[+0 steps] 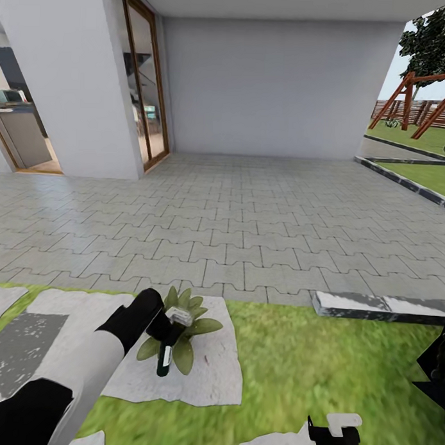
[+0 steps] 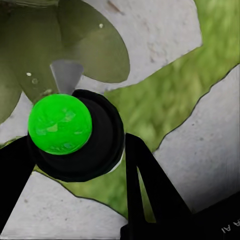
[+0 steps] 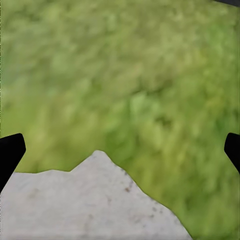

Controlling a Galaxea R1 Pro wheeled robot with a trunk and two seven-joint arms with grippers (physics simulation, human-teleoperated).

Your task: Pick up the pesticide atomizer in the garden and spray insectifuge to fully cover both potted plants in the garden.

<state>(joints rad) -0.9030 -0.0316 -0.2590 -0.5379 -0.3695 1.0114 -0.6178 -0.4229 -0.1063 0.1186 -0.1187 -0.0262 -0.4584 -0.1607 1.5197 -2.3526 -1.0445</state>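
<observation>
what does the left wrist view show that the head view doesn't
Left wrist view alone: the pesticide atomizer seen end-on, its bright green round end, and whitish specks of insectifuge on the leaves. Head view alone: the grey paved patio, the house wall, a wooden frame on the lawn. Both: the atomizer held in the left gripper over the potted plant on a pale stepping stone.

Our left arm, white forearm with black wrist, reaches forward and up from lower left of head view. Our left gripper clamped on pesticide atomizer, black fingers either side of bottle. Our right gripper points downward, fingers spread wide, holding nothing.
</observation>
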